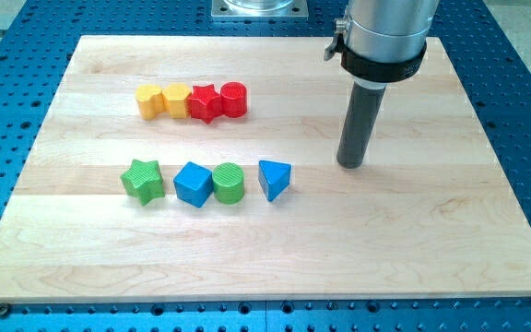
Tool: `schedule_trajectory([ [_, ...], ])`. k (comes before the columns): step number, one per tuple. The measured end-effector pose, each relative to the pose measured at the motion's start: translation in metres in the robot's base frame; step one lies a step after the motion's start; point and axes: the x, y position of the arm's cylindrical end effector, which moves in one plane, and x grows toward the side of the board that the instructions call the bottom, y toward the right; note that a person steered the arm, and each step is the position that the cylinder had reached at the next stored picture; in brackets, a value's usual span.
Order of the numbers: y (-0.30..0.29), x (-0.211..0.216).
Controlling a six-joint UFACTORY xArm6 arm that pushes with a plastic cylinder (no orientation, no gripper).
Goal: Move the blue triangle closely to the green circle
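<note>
The blue triangle (274, 179) lies on the wooden board (413, 240), a short gap to the right of the green circle (229, 183). The two are apart, not touching. My tip (351, 165) rests on the board to the right of the blue triangle and slightly above it in the view, with a clear gap between them.
A blue cube-like block (193, 183) touches the green circle's left side, and a green star (143, 180) lies further left. Toward the view's top are a row of a yellow block (148, 100), another yellow block (175, 98), a red star (205, 102) and a red cylinder (234, 100).
</note>
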Motion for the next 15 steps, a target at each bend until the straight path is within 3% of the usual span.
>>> schedule_trajectory([
  [5,-0.013,0.001],
  [6,-0.022,0.033],
  [7,-0.036,0.036],
  [10,-0.075,0.030],
  [13,-0.041,-0.004],
  [15,-0.041,-0.004],
])
